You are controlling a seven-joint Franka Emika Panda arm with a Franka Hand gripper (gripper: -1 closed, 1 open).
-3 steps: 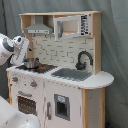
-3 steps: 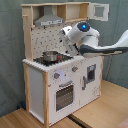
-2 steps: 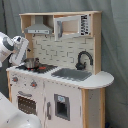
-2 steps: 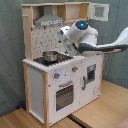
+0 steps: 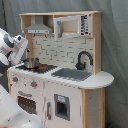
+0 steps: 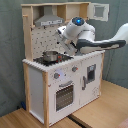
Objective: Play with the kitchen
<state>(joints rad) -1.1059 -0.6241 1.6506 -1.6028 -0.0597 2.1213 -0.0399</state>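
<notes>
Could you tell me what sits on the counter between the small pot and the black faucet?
In the first exterior view, between the pot and the faucet lie the dark stovetop and the grey sink.

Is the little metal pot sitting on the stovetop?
Touching: in the second exterior view the pot rests directly on the stovetop, no gap beneath.

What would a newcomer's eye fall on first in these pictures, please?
The toy kitchen dominates both exterior views, white and light wood. A small metal pot sits on its stovetop, and the white robot arm reaches over the counter from the second exterior view's right.
</notes>
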